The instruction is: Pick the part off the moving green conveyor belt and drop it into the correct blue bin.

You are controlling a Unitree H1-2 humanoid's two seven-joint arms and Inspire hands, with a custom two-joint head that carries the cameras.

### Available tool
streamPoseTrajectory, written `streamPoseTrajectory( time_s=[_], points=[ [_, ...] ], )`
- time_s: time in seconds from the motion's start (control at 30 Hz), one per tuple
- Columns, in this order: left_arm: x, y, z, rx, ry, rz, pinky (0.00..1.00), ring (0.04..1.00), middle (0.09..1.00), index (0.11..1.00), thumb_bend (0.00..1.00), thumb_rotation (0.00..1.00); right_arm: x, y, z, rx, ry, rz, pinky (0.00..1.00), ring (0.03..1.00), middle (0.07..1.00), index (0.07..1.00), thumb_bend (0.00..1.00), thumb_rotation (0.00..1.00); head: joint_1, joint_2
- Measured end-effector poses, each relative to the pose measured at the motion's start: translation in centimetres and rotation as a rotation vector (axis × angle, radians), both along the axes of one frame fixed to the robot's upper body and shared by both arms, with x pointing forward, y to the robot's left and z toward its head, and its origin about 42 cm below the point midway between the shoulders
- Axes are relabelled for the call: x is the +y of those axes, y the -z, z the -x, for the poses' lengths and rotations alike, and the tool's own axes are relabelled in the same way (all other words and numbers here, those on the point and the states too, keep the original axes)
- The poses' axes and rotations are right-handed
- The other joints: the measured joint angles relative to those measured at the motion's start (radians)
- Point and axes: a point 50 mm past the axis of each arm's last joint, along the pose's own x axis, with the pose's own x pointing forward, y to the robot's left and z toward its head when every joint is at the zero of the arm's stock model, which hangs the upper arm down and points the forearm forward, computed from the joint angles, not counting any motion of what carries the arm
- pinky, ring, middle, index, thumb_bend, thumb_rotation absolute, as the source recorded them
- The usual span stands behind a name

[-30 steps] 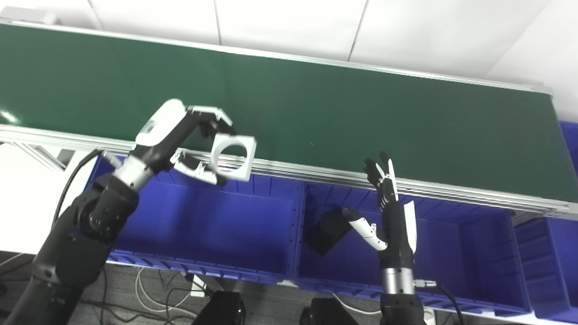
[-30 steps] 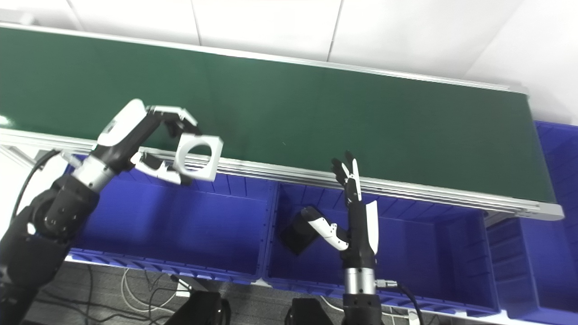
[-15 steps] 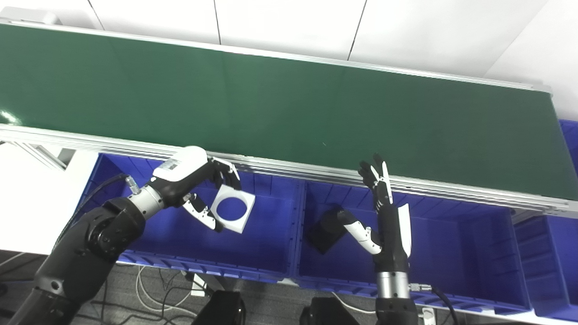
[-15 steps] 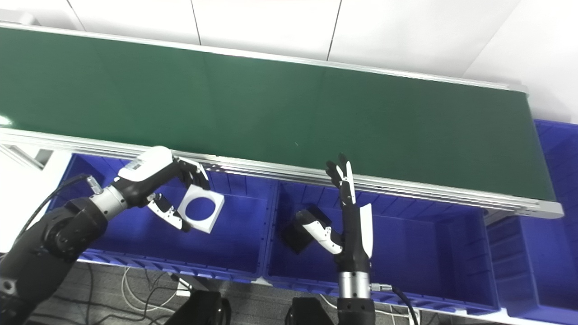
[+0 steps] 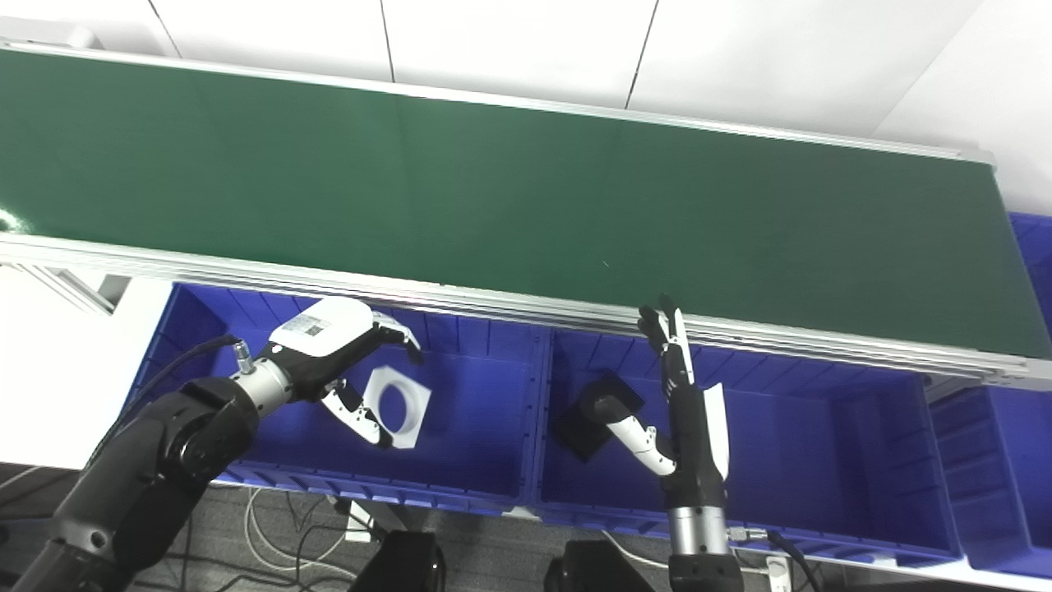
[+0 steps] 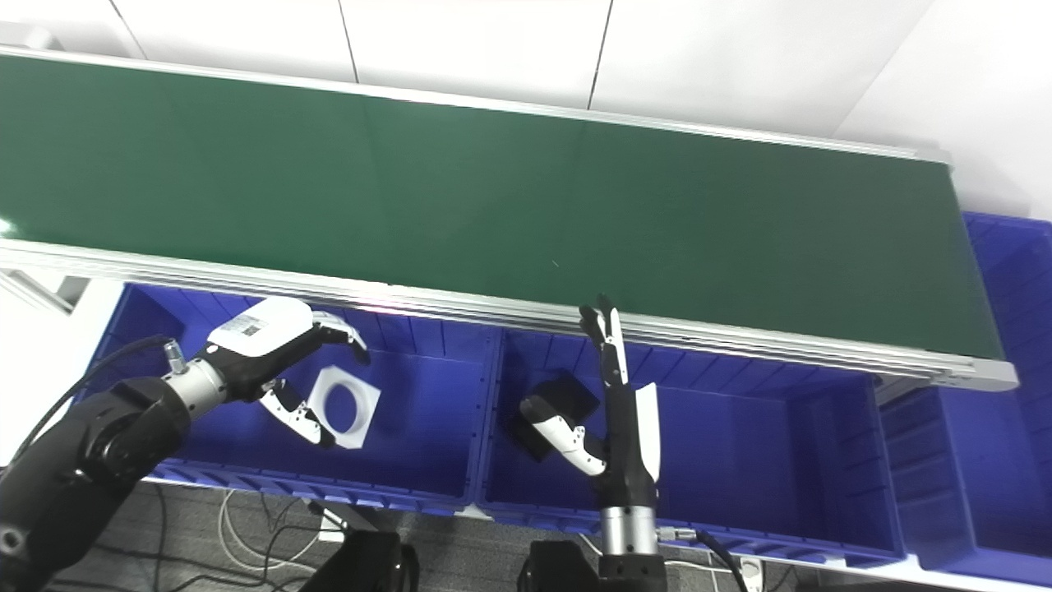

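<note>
The left bin (image 5: 485, 460) is the nearest big thing, and everything here is told from it. Its front wall is closest to the robot. The left hand (image 5: 333, 362) reaches over this bin from the left side. Its fingers (image 5: 394, 335) are spread apart above and its thumb is below. The white part (image 5: 397, 396) is a flat square with a round hole in it. It sits inside the left bin, tilted, just beside the open hand. The thumb tip looks close to the part's lower edge, but it is hard to tell if they touch. The hand is not squeezing the part.

Right next to the left bin is the middle bin (image 5: 822, 526). A black part (image 5: 596, 411) lies near the wall that the two bins share. The right hand (image 5: 686, 403) stands up over the middle bin. Its fingers point up toward the belt, close together, and the thumb sticks out to the left. It holds nothing.

One more bin (image 6: 1007, 493) sits farther to the right, past the middle bin.

Behind all the bins runs the silver rail (image 5: 493, 300). Behind that is the long green belt (image 5: 493, 181). Past the belt is a white wall (image 5: 509, 41).
</note>
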Motion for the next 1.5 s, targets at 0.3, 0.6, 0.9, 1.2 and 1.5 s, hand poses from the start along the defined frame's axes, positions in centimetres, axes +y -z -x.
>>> streamPoseTrajectory(
  time_s=[0.3, 0.6, 0.9, 1.2, 1.5],
  points=[
    [-0.3, -0.9, 1.6, 0.051, -0.159, 0.462, 0.87, 0.953, 0.993, 0.966, 0.91, 0.48, 0.4, 1.1, 0.5, 0.008, -0.008, 0.036, 0.96, 0.944, 0.965, 1.000, 0.82, 0.76, -0.020, -0.069],
    [-2.7, 1.6, 2.6, 0.153, -0.253, 0.928, 0.95, 0.965, 0.982, 0.968, 0.97, 0.58, 0.9, 2.3, 1.1, 0.041, 0.010, 0.048, 0.94, 0.951, 0.968, 1.000, 0.85, 0.78, -0.084, -0.161],
    [-3.6, 3.6, 3.9, 0.218, -0.367, 1.094, 0.93, 0.931, 0.966, 0.996, 0.94, 0.64, 1.1, 3.6, 0.9, 0.057, 0.016, 0.074, 0.93, 0.942, 0.963, 1.000, 0.84, 0.77, -0.106, -0.222],
    [-5.5, 4.9, 4.4, 0.274, -0.390, 1.237, 0.94, 0.941, 0.971, 1.000, 0.90, 0.71, 0.3, 4.5, 0.8, 0.073, 0.043, 0.082, 0.95, 0.931, 0.955, 1.000, 0.83, 0.74, -0.043, -0.285],
    [-6.4, 5.4, 4.6, 0.273, -0.408, 1.159, 0.89, 0.925, 0.947, 0.963, 0.92, 0.70, -0.6, 4.5, 0.7, 0.082, 0.057, 0.060, 0.99, 0.953, 0.952, 1.000, 0.76, 0.71, -0.002, -0.267]
  ],
)
